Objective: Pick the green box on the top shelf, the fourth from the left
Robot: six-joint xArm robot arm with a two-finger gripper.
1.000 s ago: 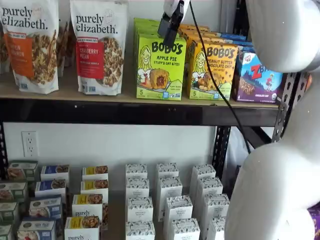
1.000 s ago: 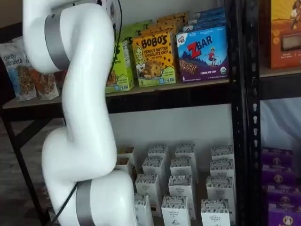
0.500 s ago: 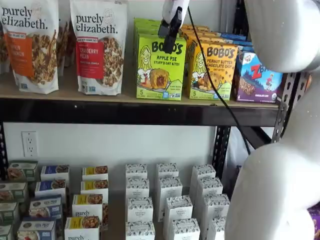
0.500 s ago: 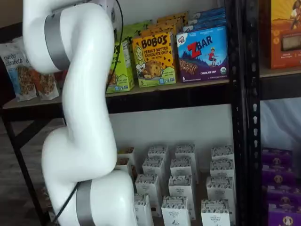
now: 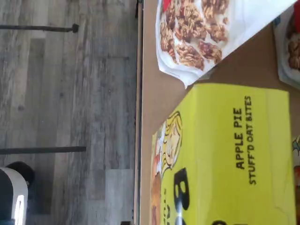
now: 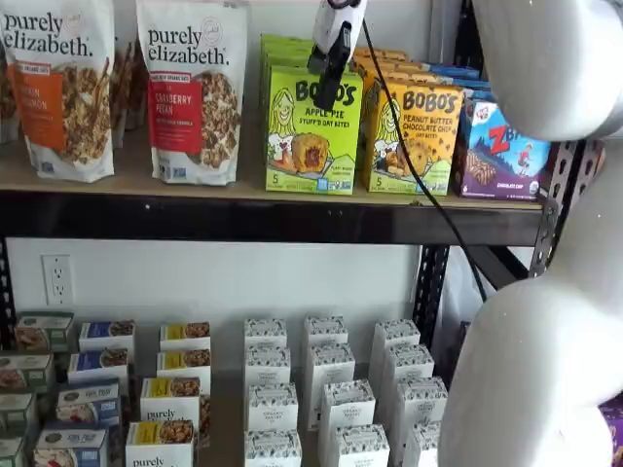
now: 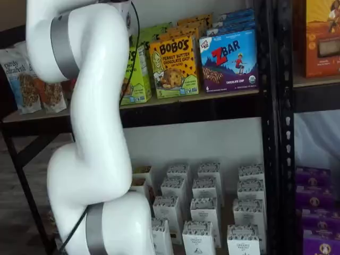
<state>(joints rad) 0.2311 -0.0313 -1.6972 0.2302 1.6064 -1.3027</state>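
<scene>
This looks like a mock shop aisle set up in a lab. A black steel rack [image 6: 428, 282] carries retail goods faced forward in rows: granola pouches [image 6: 193, 88], snack-bar cartons [image 7: 229, 59] and small white cartons [image 6: 326, 389] on the lower level. A white robot arm [image 7: 93, 133] stands before it on grey plank flooring [image 5: 65, 93].

green box [image 6: 311, 131]: "BOBO'S APPLE PIE"; orange box [image 6: 413, 139]: "BOBO'S"; granola bag [image 6: 191, 89]: "purely elizabeth."; blue box [image 7: 229, 60]: "ZBAR"
</scene>
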